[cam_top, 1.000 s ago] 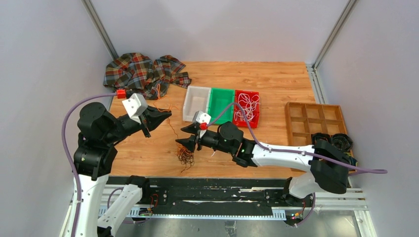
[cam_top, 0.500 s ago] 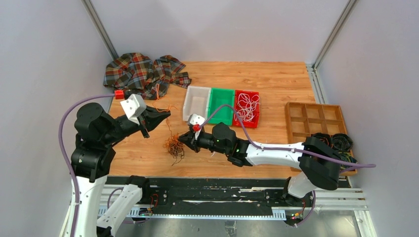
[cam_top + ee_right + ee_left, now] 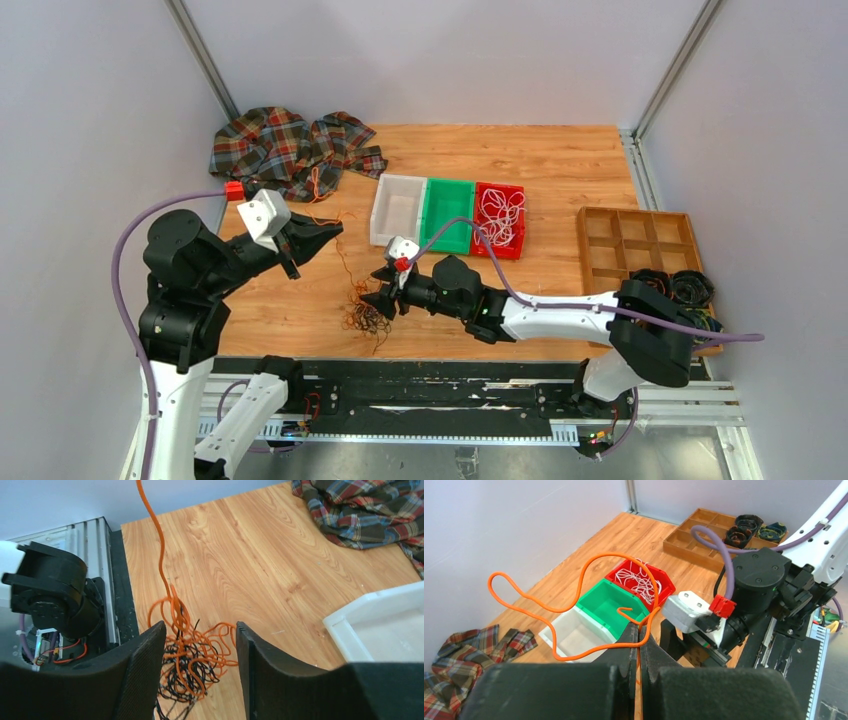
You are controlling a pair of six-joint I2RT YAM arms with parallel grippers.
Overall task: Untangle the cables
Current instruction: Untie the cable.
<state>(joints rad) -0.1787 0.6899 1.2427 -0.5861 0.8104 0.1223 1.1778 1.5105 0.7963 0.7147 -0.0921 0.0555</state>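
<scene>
The left gripper shows its fingers brought together to a point. A thin orange cable runs from this tip down to the tangle of orange-brown and black cables hanging above the table. The right gripper sits directly at the tangle; contact and finger spacing are not legible here.

Just beyond the right gripper stand three bins in a row: white bin, green bin and red bin, the last containing white cables. Beyond the left gripper lies a plaid cloth. Well to the right of the right gripper is a wooden tray, with dark coils at its near corner.
</scene>
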